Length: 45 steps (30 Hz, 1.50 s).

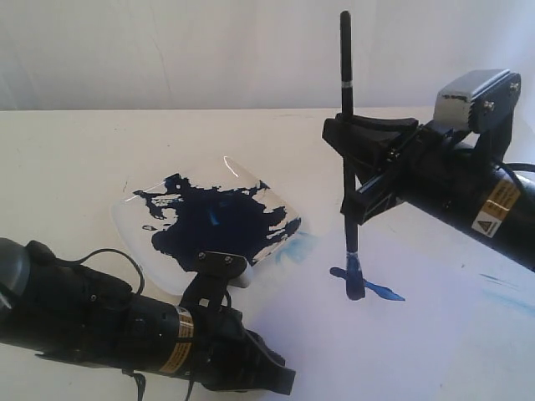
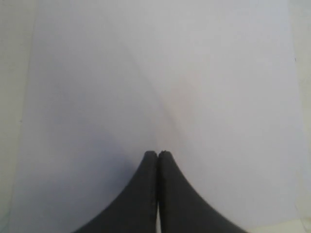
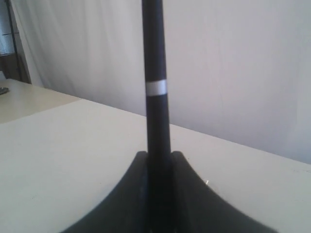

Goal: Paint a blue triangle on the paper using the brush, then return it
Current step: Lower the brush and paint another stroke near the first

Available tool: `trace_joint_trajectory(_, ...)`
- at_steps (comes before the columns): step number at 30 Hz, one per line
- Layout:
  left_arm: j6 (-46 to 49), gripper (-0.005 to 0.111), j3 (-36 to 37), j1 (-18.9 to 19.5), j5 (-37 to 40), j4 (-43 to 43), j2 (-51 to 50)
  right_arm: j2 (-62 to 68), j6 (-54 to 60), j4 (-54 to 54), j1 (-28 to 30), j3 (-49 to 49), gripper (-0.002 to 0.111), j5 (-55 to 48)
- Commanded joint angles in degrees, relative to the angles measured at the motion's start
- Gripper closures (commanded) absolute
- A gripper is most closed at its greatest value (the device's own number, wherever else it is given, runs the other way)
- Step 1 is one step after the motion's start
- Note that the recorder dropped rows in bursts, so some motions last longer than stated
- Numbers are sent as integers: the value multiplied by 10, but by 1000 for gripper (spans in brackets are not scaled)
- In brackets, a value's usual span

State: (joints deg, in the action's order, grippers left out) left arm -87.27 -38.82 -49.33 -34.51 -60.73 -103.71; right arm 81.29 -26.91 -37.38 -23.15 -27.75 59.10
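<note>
The right gripper [image 1: 358,171] clamps the brush [image 1: 345,58], its long axis near upright, bristles below the jaws touching the paper [image 1: 435,342] at the first blue strokes [image 1: 378,290]; the left gripper [image 2: 158,155], fingertips together and empty, sits farther off, near left

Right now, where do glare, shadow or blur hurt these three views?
Exterior view: white glare on the dish breaks up the paint; the paper nearly washes into the table. Left wrist view: paper flat and featureless, only a faint soft shadow; left gripper a black silhouette. Right wrist view: brush fairly sharp, ring readable, right gripper dark, no detail.
</note>
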Motion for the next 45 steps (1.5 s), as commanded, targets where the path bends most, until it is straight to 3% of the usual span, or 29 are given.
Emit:
trace_joint_trajectory(1,3,107,11,0,42,-11,-3,-4,13,4,-8,5,108,29)
trace_joint_trajectory(11,3,107,11,0,42,-11,-3,48,14,2,-8,5,108,109)
trace_joint_trajectory(19,3,107,11,0,42,-13,-3,96,29,-9,-8,3,108,109)
trace_joint_trajectory(28,3,107,11,0,42,-15,-3,97,-68,-194,71,-49,108,109)
trace_joint_trajectory(33,3,107,11,0,42,-15,-3,98,-98,-241,77,-76,108,109)
trace_joint_trajectory(45,3,107,11,0,42,-15,-3,122,-91,-240,65,-79,108,109)
